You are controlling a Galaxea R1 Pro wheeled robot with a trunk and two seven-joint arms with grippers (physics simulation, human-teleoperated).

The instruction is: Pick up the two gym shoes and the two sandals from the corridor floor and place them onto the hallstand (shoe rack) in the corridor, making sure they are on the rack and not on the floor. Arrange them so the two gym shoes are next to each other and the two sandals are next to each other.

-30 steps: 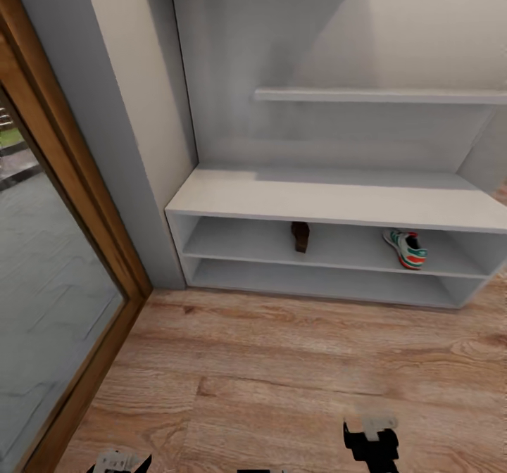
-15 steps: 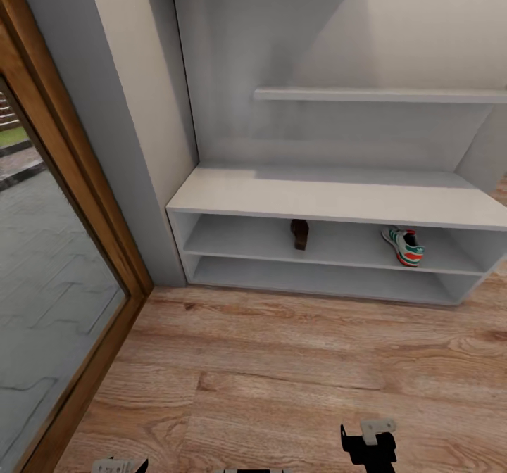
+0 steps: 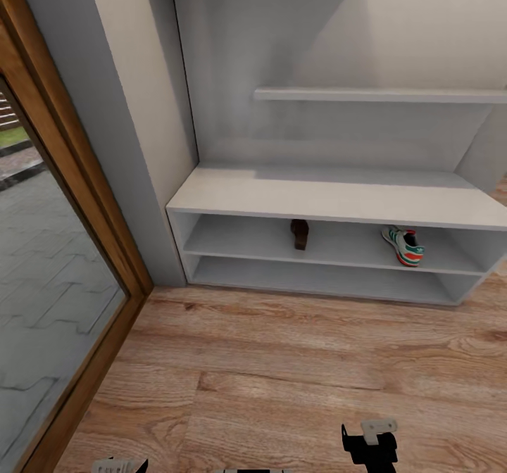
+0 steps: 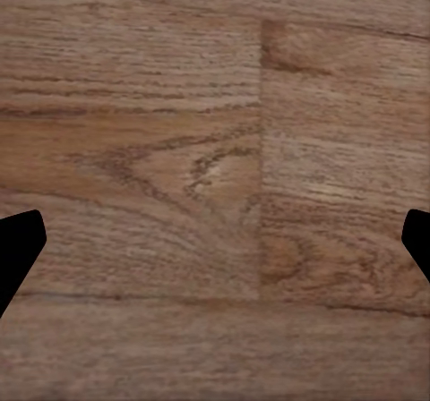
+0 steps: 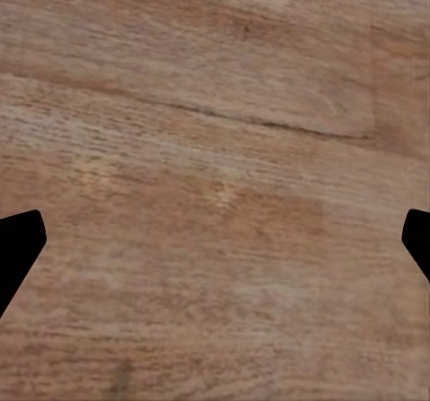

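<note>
The light grey hallstand (image 3: 338, 202) stands against the wall ahead, a low bench with two open tiers and wall shelves above. On its upper tier one dark brown sandal (image 3: 301, 234) sits near the middle. One white gym shoe (image 3: 404, 245) with green stripes sits about a shoe's length or more to its right. The corridor floor (image 3: 282, 374) of wood planks lies between me and the rack. My left gripper (image 4: 215, 240) and right gripper (image 5: 215, 240) both hang open over bare planks, with nothing between the fingers. The right arm's end (image 3: 370, 446) shows at the head view's bottom edge.
A wood-framed glass door (image 3: 63, 262) runs along the left, with paving outside. A grey wall corner (image 3: 141, 177) juts out beside the rack's left end. The rack's lower tier (image 3: 317, 279) and bench top hold nothing.
The whole head view shifted slightly, so the camera moved; the sandal and gym shoe keep their places on the rack. In the last half second nothing visibly changed.
</note>
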